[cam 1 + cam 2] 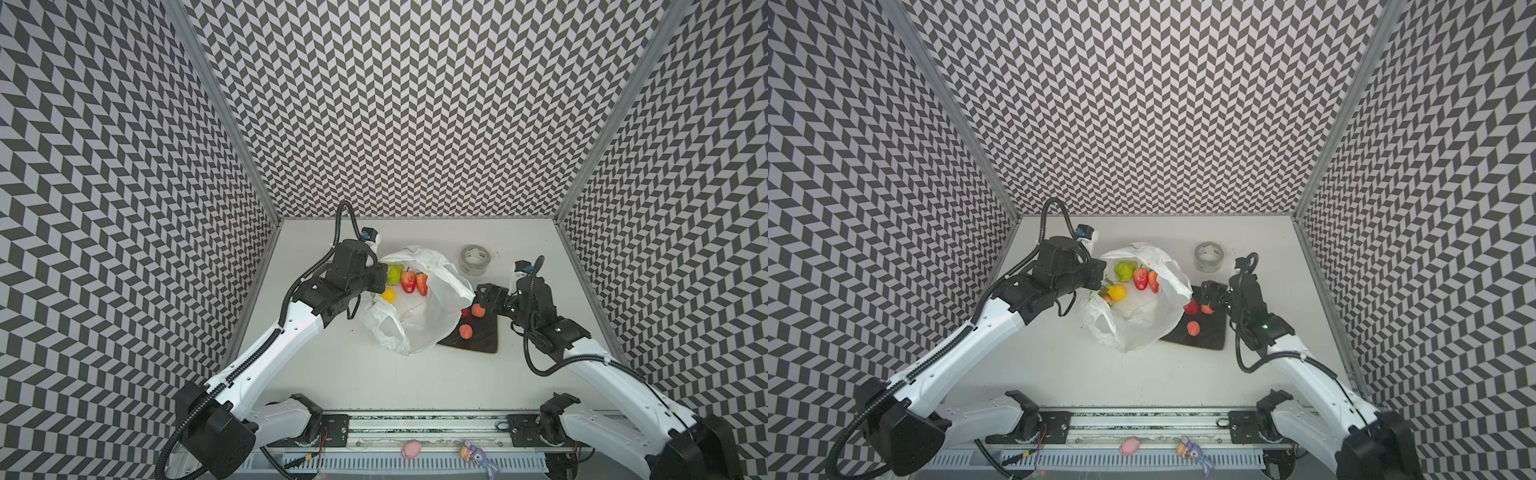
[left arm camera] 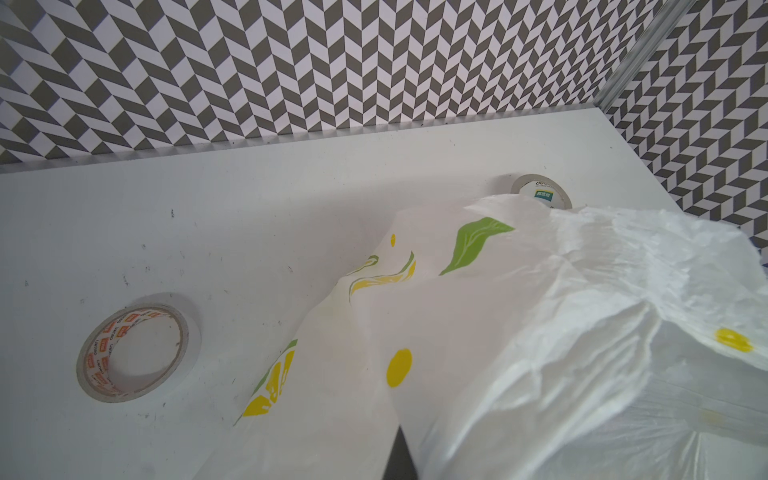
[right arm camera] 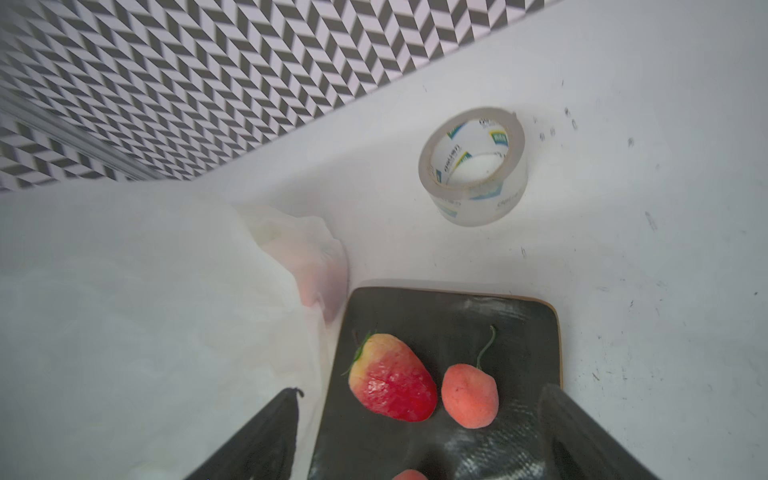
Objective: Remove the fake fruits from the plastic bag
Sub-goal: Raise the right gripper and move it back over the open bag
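Plastic bag (image 1: 432, 322) is lying mid-surface with its mouth gaping upward. Its right edge is draping over the dark square tray (image 1: 486, 334).

Inside the bag, at the far-left part of the mouth:
- green fruit (image 1: 395, 274)
- two red strawberries (image 1: 409, 281), sitting side by side just right of it
- lemon (image 1: 389, 295), lying nearer the front

Out of the bag, resting on the tray:
- pale-topped strawberry (image 3: 392, 378), lying just beside a pink-orange fruit (image 3: 469, 395)
- second pink-orange fruit (image 1: 466, 331), lying nearer the front, apart from those two

Left end effector (image 1: 381, 277) is pinching the bag's left rim, fingers pressed together.

Right end effector (image 1: 483, 298) is hovering over the tray's far end, fingers spread wide and gripping nothing. In the right wrist view the pale-topped strawberry and its neighbour are lying between the fingers.

Clear tape roll (image 1: 475, 259) is standing behind the tray on the white surface (image 1: 332, 374). A paper tape roll (image 2: 137, 347) is lying beside the bag, showing only in the left wrist view.
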